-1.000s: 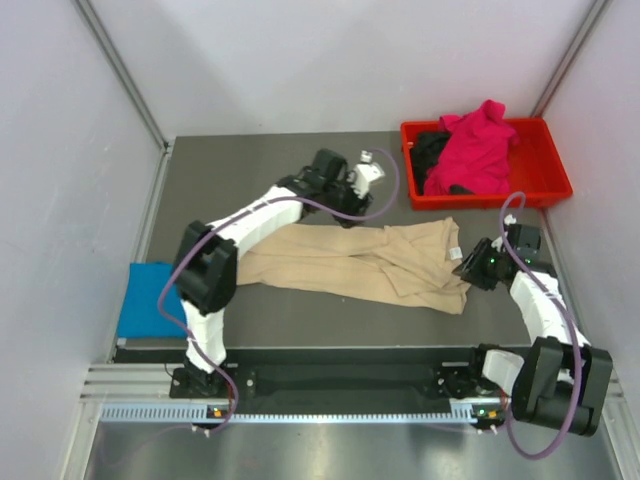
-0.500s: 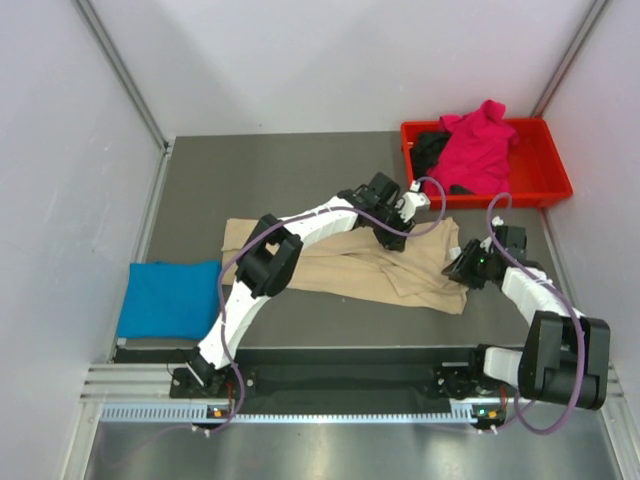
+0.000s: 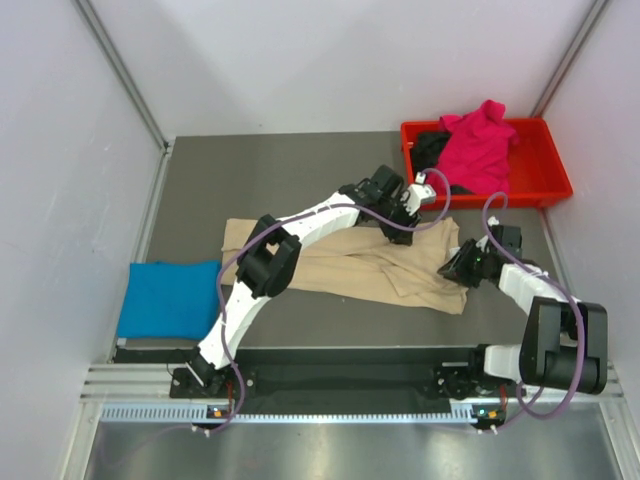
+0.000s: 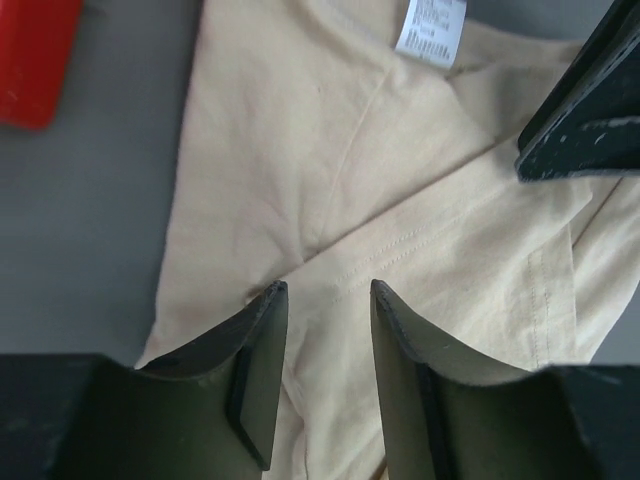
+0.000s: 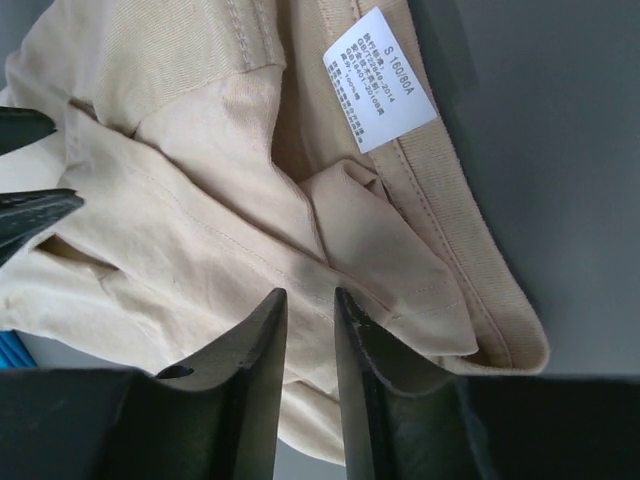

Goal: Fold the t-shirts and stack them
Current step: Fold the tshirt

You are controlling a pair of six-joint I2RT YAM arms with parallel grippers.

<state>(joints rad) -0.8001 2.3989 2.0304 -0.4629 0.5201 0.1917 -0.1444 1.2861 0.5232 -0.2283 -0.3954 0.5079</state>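
The beige-tan t-shirt lies spread and creased across the table's middle. It fills the left wrist view and the right wrist view, where its white label shows. My left gripper is open just above the shirt's far right part, cloth showing between the fingers. My right gripper stands at the shirt's right edge, its jaws a narrow gap apart over a fold. A bright blue t-shirt lies folded at the left. Magenta-pink and black t-shirts sit in the tray.
The red plastic tray stands at the back right, close behind both grippers. White walls close in the table on the left, back and right. The right gripper's dark finger shows in the left wrist view.
My left arm has swung from the table's middle to the right, onto the shirt's right end. My right gripper has moved slightly left to the shirt's edge.
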